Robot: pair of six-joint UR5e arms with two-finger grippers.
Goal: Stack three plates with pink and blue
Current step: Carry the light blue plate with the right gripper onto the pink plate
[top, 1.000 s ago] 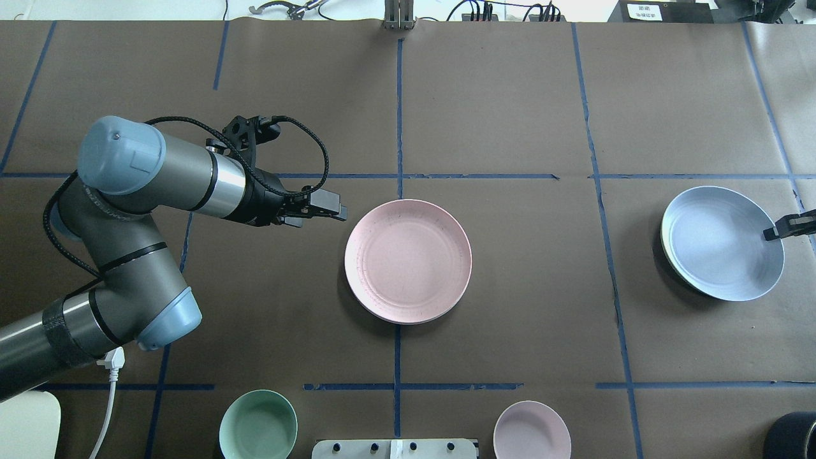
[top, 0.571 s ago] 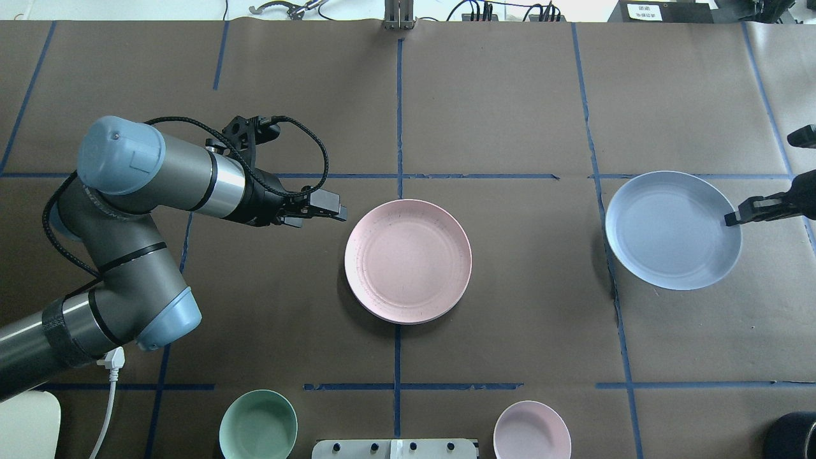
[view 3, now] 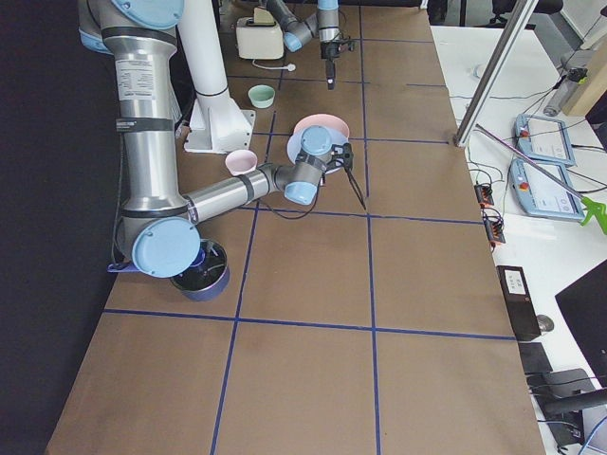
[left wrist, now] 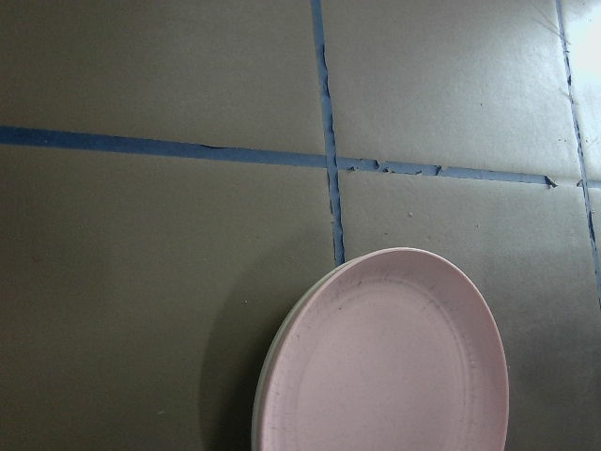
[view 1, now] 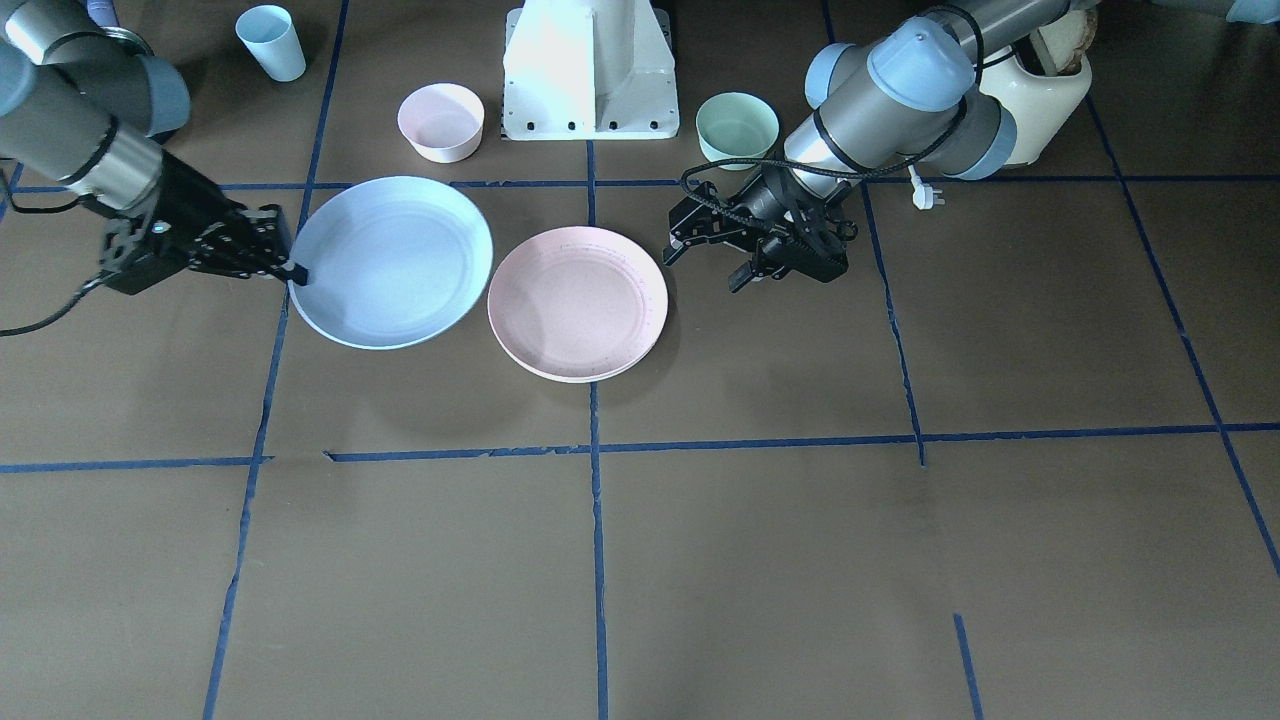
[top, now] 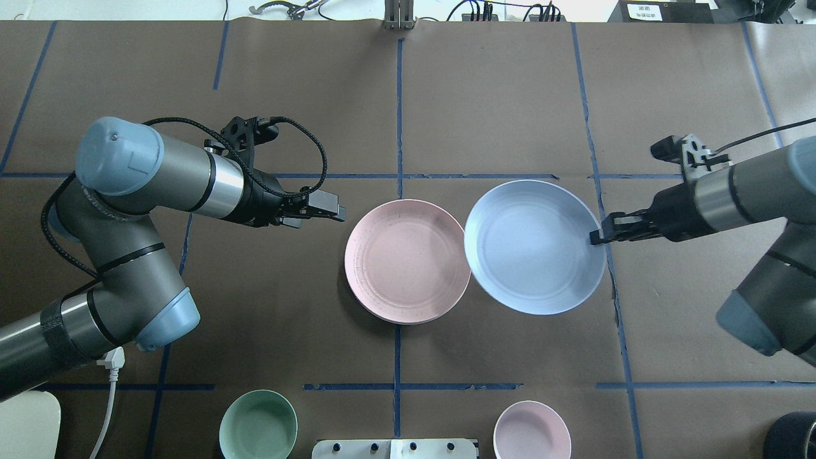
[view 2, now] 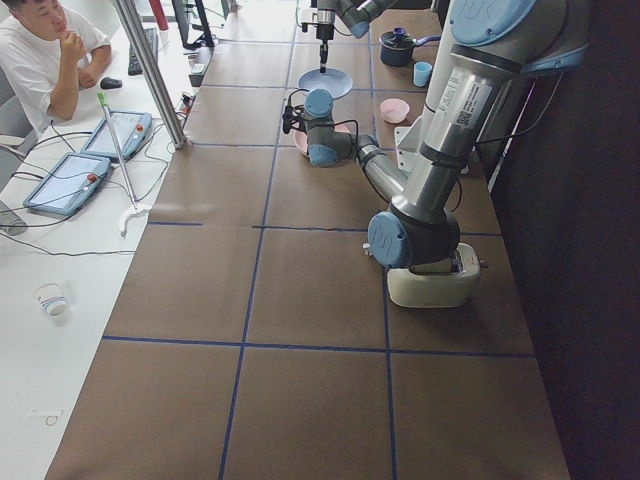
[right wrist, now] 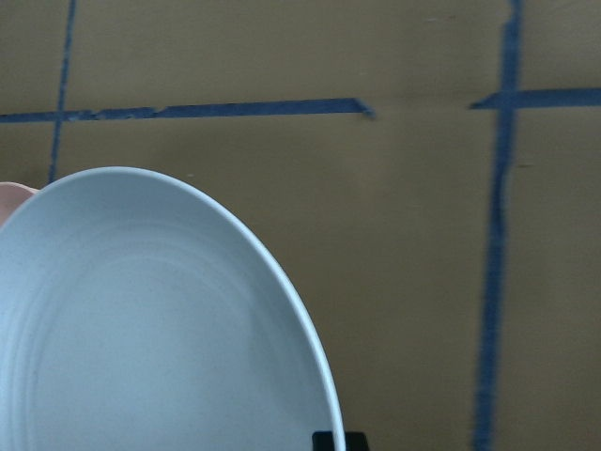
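A pink plate (top: 408,261) lies at the table's middle and also shows in the front view (view 1: 578,303). In the left wrist view (left wrist: 385,362) a second, paler rim shows beneath it. My right gripper (top: 596,237) is shut on the right rim of a blue plate (top: 534,247) and holds it above the table. The blue plate's left edge just overlaps the pink plate's right edge. In the front view the blue plate (view 1: 390,262) sits at the left, in my right gripper (view 1: 295,272). My left gripper (top: 338,210) is open and empty, just left of the pink plate.
A green bowl (top: 258,424) and a small pink bowl (top: 532,430) stand near the robot base. A blue cup (view 1: 272,42) and a dark container (top: 790,433) are by the right arm's base. A white plug (top: 113,360) lies under the left arm.
My right arm has carried the blue plate leftward from the table's right side to the pink plate's edge. The left arm and the pink plate have not moved.
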